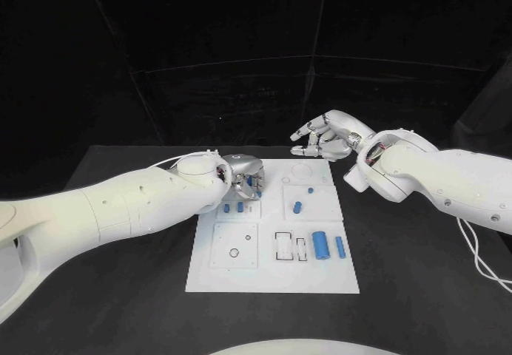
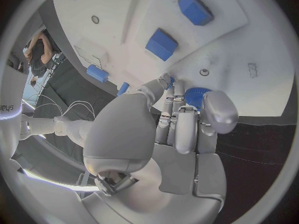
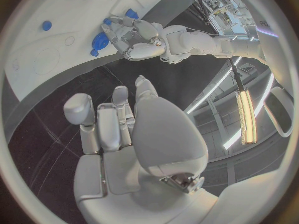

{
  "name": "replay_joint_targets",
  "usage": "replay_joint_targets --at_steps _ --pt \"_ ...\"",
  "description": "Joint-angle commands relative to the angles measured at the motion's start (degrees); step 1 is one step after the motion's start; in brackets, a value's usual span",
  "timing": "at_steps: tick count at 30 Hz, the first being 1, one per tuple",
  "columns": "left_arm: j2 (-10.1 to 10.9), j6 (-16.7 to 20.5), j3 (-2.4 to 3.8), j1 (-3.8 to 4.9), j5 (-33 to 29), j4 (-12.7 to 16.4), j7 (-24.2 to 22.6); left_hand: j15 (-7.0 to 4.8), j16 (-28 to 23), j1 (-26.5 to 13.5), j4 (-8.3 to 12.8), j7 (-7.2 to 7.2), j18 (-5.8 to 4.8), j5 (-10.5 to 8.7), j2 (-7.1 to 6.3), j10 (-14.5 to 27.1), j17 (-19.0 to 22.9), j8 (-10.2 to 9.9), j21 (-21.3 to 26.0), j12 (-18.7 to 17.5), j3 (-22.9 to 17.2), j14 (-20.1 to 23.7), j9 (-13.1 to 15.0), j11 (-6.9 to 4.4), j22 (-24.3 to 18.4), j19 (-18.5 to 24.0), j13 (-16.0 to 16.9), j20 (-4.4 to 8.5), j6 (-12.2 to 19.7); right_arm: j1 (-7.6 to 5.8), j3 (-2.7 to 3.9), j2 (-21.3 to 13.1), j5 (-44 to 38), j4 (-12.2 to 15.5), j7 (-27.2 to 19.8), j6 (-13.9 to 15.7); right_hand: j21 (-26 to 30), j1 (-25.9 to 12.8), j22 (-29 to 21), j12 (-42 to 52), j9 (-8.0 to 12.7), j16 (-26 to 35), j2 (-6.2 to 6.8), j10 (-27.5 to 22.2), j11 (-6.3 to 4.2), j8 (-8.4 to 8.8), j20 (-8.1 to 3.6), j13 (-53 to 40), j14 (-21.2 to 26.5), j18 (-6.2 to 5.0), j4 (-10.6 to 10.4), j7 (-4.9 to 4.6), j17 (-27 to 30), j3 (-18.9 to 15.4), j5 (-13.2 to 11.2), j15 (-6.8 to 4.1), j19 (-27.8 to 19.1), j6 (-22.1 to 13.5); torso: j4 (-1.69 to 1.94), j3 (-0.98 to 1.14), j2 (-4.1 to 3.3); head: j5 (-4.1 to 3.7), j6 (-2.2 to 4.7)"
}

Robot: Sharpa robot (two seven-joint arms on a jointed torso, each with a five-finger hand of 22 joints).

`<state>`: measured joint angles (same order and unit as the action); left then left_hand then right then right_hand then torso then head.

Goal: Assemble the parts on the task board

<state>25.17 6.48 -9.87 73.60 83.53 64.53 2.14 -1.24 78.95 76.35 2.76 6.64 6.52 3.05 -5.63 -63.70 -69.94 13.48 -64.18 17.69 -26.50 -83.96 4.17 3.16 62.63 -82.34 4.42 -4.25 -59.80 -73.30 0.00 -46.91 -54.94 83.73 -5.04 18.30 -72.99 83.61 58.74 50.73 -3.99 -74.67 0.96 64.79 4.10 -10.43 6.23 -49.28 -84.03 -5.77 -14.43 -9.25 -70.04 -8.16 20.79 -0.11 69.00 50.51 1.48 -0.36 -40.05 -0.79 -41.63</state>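
Observation:
The white task board [image 1: 272, 270] lies mid-table. My left hand [image 1: 241, 176] hovers low over its far left corner, fingers closed around a small blue piece [image 2: 196, 95], which also shows as a blue part [image 3: 99, 42] in the right wrist view under that left hand [image 3: 134, 37]. My right hand [image 1: 323, 138] hangs beyond the board's far edge over the black table, fingers apart and loosely curled, holding nothing; the same right hand [image 3: 124, 129] is bare in its own wrist view.
On the board lie a thick blue cylinder [image 1: 319, 245], a thin blue pin [image 1: 340, 247], two small blue pieces [image 1: 297, 206] [image 1: 311, 191] and two blue blocks [image 1: 226, 209] [image 1: 243, 209]. Rectangular slots [image 1: 284, 247] sit beside the cylinder. Black table [image 1: 416, 296] surrounds the board.

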Motion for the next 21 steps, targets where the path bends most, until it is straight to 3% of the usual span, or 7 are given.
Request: replay_joint_targets --at_steps 1,6,8,11,16,20,21 --pt "0.80 3.50 0.31 -0.03 -1.26 0.68 -0.99 -0.27 0.26 -0.14 0.19 0.17 -0.72 -0.20 0.28 -0.48 0.07 -0.47 -0.31 -0.55 -0.43 -2.24 -0.09 0.09 0.19 -0.16 -0.14 0.08 -0.35 -0.10 0.03 0.03 0.10 -0.05 -0.47 0.04 0.28 0.12 -0.01 0.18 0.04 0.17 -0.61 -0.25 -0.08 -0.38 -0.07 -0.09 -0.73 -0.86 -0.01 0.18 -0.09 -0.05 0.15 -0.11 -0.38 -0.33 0.09 -0.03 0.06 -0.15 0.10" --pt "2.30 5.77 1.92 -0.03 -3.84 2.62 -1.77 -0.21 0.22 -0.24 0.28 0.25 -0.78 -0.21 0.11 -0.53 0.20 -0.67 -0.55 -0.84 -0.54 -2.23 -0.12 0.18 0.47 -0.20 -0.23 0.05 -0.35 -0.10 0.03 0.01 0.10 -0.22 -0.46 0.04 0.28 0.12 -0.01 0.18 0.04 0.17 -0.61 -0.25 -0.08 -0.38 -0.07 -0.09 -0.73 -0.86 -0.01 0.18 -0.09 -0.05 0.15 -0.11 -0.38 -0.33 0.08 -0.01 0.08 -0.12 0.27" --pt "3.33 6.23 2.84 -0.03 -4.99 3.91 -1.98 -0.20 0.21 -0.25 0.29 0.26 -0.80 -0.20 0.09 -0.56 0.22 -0.69 -0.64 -0.88 -0.55 -2.23 -0.12 0.18 0.57 -0.23 -0.24 0.05 -0.37 -0.10 0.03 -0.01 0.10 -0.29 -0.45 0.04 0.28 0.12 -0.01 0.18 0.04 0.17 -0.61 -0.25 -0.08 -0.38 -0.07 -0.09 -0.73 -0.86 -0.01 0.18 -0.09 -0.05 0.15 -0.11 -0.38 -0.33 0.07 -0.01 0.06 -0.09 0.35" --pt "5.14 6.20 3.68 -0.04 -6.39 5.79 -1.99 -0.20 0.21 -0.25 0.29 0.26 -0.80 -0.20 0.09 -0.56 0.22 -0.69 -0.64 -0.88 -0.55 -2.23 -0.12 0.18 0.57 -0.23 -0.24 0.05 -0.37 -0.10 0.03 -0.05 0.10 -0.38 -0.45 0.00 0.28 0.12 -0.01 0.18 0.04 0.17 -0.61 -0.25 -0.08 -0.38 -0.07 -0.09 -0.73 -0.86 -0.01 0.18 -0.09 -0.05 0.15 -0.11 -0.38 -0.33 0.12 -0.04 0.08 -0.03 0.43" --pt "8.13 5.00 4.19 0.00 -7.83 7.63 -1.64 -0.18 0.19 -0.29 0.37 0.29 -0.83 -0.20 0.00 -0.71 0.32 -0.77 -0.80 -1.03 -0.64 -2.22 -0.12 0.20 0.75 -0.26 -0.28 0.03 -0.47 -0.10 0.03 -0.22 0.10 -0.40 -0.41 -0.03 0.28 0.12 -0.01 0.18 0.04 0.17 -0.61 -0.25 -0.08 -0.38 -0.07 -0.09 -0.73 -0.86 -0.01 0.18 -0.09 -0.05 0.15 -0.11 -0.38 -0.33 0.24 -0.01 0.13 -0.08 0.45" --pt "10.30 3.55 4.31 0.02 -8.27 8.51 -1.16 -0.17 0.16 -0.41 0.39 0.28 -0.86 -0.21 -0.12 -0.82 0.40 -0.85 -0.94 -1.15 -0.64 -2.21 -0.12 0.21 0.91 -0.28 -0.31 0.01 -0.55 -0.10 0.03 -0.32 0.10 -0.38 -0.37 -0.06 0.28 0.12 -0.01 0.18 0.04 0.17 -0.61 -0.25 -0.08 -0.38 -0.07 -0.09 -0.73 -0.86 -0.01 0.18 -0.09 -0.05 0.15 -0.11 -0.38 -0.33 0.21 -0.01 0.05 0.02 0.52" --pt "10.92 3.07 4.33 0.02 -8.34 8.74 -0.97 -0.16 0.16 -0.43 0.39 0.28 -0.86 -0.21 -0.15 -0.85 0.41 -0.86 -0.96 -1.17 -0.64 -2.20 -0.12 0.21 0.93 -0.28 -0.31 0.01 -0.57 -0.10 0.03 -0.35 0.10 -0.38 -0.36 -0.07 0.28 0.12 -0.01 0.18 0.04 0.17 -0.61 -0.25 -0.08 -0.38 -0.07 -0.09 -0.73 -0.86 -0.01 0.18 -0.09 -0.05 0.15 -0.11 -0.38 -0.33 0.07 -0.05 0.00 0.06 0.49"
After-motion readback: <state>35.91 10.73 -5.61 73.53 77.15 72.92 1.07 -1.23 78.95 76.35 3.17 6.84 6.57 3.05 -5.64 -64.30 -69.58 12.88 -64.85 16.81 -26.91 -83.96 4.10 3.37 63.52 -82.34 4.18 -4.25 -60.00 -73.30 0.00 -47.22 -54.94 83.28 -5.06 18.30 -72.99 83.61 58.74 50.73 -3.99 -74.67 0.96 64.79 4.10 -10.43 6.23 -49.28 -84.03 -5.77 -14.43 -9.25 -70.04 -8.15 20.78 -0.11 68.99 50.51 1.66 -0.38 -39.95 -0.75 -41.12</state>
